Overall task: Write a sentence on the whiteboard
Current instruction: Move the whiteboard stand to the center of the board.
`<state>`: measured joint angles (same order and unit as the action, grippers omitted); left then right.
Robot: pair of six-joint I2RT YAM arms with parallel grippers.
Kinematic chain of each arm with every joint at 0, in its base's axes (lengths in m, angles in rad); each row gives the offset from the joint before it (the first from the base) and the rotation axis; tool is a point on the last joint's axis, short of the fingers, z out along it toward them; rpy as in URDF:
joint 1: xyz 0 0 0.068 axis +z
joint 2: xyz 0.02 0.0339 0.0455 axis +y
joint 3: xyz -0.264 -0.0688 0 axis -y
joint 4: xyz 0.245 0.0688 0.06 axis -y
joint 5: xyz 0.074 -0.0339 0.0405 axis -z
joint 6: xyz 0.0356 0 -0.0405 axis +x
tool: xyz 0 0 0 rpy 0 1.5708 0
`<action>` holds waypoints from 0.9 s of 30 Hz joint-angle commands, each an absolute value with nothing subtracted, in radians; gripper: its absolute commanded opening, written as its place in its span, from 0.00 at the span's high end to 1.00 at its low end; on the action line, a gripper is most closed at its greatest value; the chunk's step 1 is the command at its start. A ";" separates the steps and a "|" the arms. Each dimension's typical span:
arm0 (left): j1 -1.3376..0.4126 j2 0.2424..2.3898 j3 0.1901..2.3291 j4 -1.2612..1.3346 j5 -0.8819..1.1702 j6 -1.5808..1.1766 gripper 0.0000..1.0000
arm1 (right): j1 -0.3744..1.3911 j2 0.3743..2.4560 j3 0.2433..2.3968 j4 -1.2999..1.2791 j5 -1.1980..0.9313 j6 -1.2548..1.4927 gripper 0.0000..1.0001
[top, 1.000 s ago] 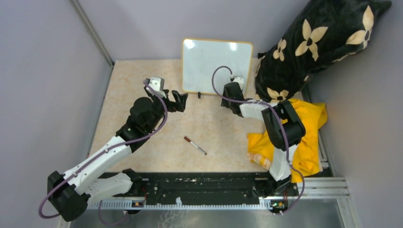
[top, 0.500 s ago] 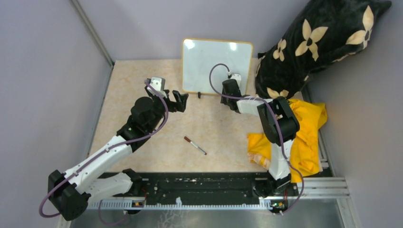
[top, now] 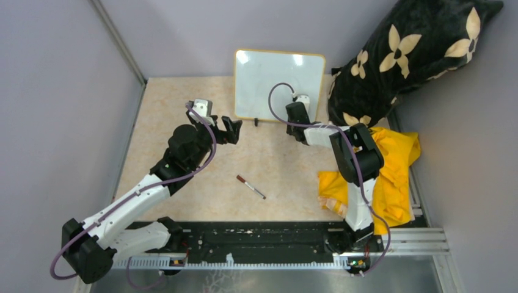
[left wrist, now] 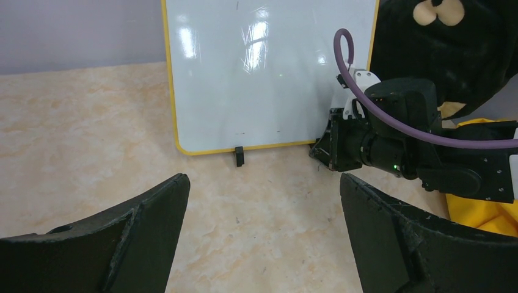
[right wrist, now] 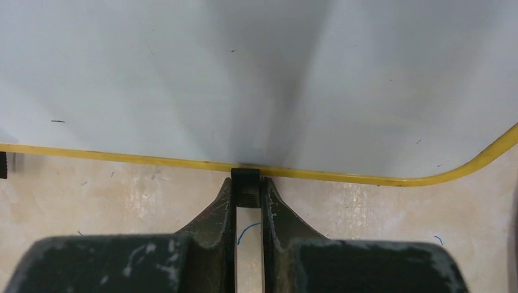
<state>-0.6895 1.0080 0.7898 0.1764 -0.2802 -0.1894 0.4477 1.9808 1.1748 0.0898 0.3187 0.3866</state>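
The whiteboard (top: 278, 82) stood upright at the far edge of the worktop (top: 177, 97), near its middle, with its glossy white face turned toward the arms and glare along the top. Its thin yellow frame sat just above the worktop along the bottom edge.

The right end effector (right wrist: 248, 198) was low at the board's bottom right corner. Its two fingers were pressed in on a small black foot (right wrist: 247, 183) under the frame, one finger against each side. A second foot (left wrist: 239, 157) stood free further left along the bottom edge.

The left end effector (top: 232, 129) hung just off the board's lower left corner, apart from it. Its fingers were spread wide, with nothing between them.

A thin marker (top: 251, 187) lay on the worktop near its middle, well apart from both end effectors. A yellow cloth (top: 397, 159) was bunched at the right edge, under the right arm. A black cushion with pale flowers (top: 409, 55) filled the far right corner beside the board.
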 commanded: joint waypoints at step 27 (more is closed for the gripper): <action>-0.694 1.009 0.786 0.206 -0.247 -0.207 0.01 | 0.620 1.728 0.868 0.151 0.365 0.286 1.00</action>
